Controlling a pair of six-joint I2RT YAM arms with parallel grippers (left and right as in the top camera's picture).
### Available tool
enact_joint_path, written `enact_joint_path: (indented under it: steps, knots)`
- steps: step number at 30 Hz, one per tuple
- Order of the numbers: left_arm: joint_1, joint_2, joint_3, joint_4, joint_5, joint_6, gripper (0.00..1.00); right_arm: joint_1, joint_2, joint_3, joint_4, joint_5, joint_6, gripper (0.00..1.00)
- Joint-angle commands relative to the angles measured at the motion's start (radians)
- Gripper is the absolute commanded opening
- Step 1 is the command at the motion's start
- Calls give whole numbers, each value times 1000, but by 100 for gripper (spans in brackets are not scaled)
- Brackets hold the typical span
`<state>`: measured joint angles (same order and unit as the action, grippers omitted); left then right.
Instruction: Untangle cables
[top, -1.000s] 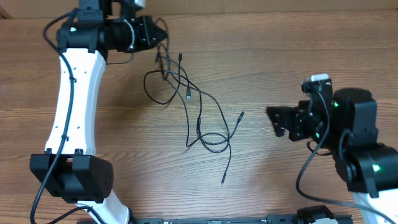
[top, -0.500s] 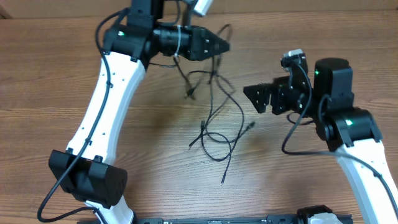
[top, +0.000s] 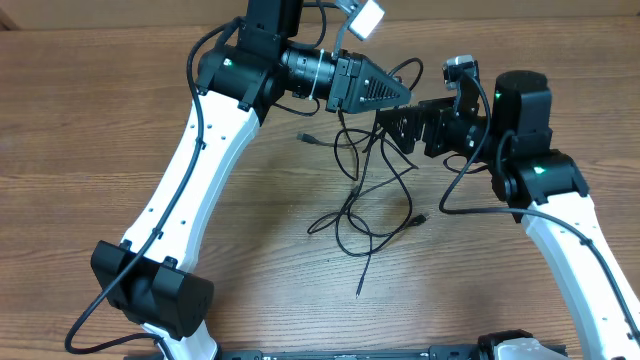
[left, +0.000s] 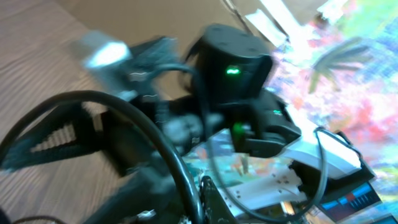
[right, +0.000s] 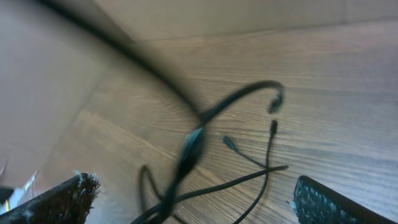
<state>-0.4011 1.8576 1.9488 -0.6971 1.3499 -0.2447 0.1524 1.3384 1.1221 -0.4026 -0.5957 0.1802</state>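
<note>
The cables (top: 362, 195) are thin black cords, tangled. They hang from my left gripper (top: 405, 95), which is shut on a strand near the table's far centre. Their lower loops lie on the wood, with plug ends at the left (top: 308, 137), at the right (top: 420, 217) and toward the front (top: 358, 293). My right gripper (top: 395, 128) stands open just right of the hanging strands, facing left. In the right wrist view several cords (right: 249, 177) cross between its spread fingers (right: 329, 202). The left wrist view is blurred, with a thick dark cord (left: 155, 137) arching from the jaws.
The wooden table (top: 120, 130) carries only the cords. My left arm (top: 190, 190) spans from the front left to the far centre. The right arm (top: 570, 230) rises at the right. The two grippers are close together at the far centre.
My left gripper has swung right and lifted the cables, dragging the loops rightward. My right gripper has moved left and toward the far side until it is beside the hanging strands.
</note>
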Motion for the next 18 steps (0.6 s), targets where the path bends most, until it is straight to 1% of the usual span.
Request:
enact_joint_path:
  steps: [1, 3, 4, 6, 7, 8, 9, 11, 14, 15, 16, 18]
  knots:
    - [-14, -10, 6, 19, 84, -54, 4, 3, 23, 11, 31, 59, 92, 100]
    - [-15, -10, 6, 18, 84, -55, 4, 3, 25, 11, 60, 58, 118, 100]
    - [-17, -10, 6, 18, 84, -56, 4, 3, 25, 11, 79, 56, 135, 97]
    - [-19, -10, 6, 19, 84, -75, 4, 3, 25, 11, 112, 52, 166, 87]
    - [-20, -10, 6, 19, 84, -77, 4, 3, 25, 11, 126, 51, 187, 81]
    - [-22, -10, 6, 19, 84, -77, 4, 4, 25, 11, 135, 51, 200, 69]
    - [-26, -10, 6, 19, 84, -77, 4, 4, 25, 11, 145, 51, 217, 60]
    - [-32, -10, 6, 19, 84, -81, 4, 4, 25, 11, 159, 31, 220, 37]
    - [-38, -10, 6, 22, 72, -116, 4, 4, 26, 11, 160, -5, 219, 14]
    - [-39, -10, 6, 22, 63, -125, 4, 3, 26, 11, 156, -16, 219, 8]
    - [-39, -10, 6, 22, 60, -131, 4, 3, 26, 11, 151, -29, 215, 4]
    - [-39, -10, 6, 25, 61, -150, 4, 3, 26, 11, 133, -36, 216, 4]
